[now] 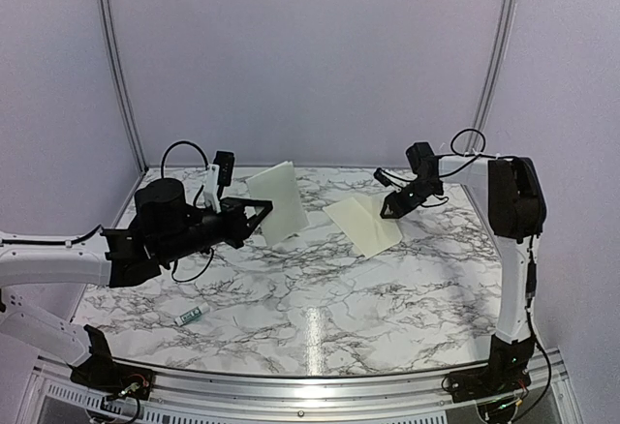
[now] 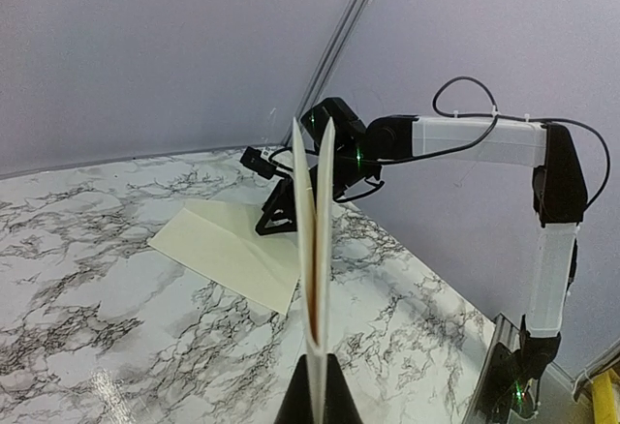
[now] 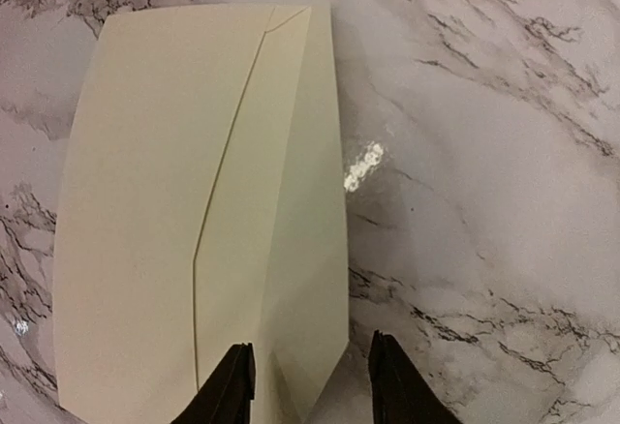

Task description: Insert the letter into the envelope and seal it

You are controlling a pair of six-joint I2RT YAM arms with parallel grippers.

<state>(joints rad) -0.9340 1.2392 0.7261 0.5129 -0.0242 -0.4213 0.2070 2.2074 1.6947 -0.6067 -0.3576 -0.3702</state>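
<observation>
My left gripper (image 1: 262,213) is shut on the letter (image 1: 279,201), a folded white sheet held upright above the table's left middle. In the left wrist view the letter (image 2: 315,250) stands edge-on between the closed jaws of the left gripper (image 2: 317,397). The cream envelope (image 1: 363,224) lies flat on the table at centre right, and shows in the left wrist view (image 2: 228,245). My right gripper (image 1: 392,206) is open just above the envelope's far right end. In the right wrist view the right gripper (image 3: 310,380) straddles the flap (image 3: 300,211) edge of the envelope (image 3: 145,201).
A small white-and-green glue tube (image 1: 191,316) lies on the marble table (image 1: 320,318) at front left. Grey walls and metal frame posts (image 1: 116,66) close off the back and sides. The right arm (image 2: 484,138) reaches across the far side in the left wrist view.
</observation>
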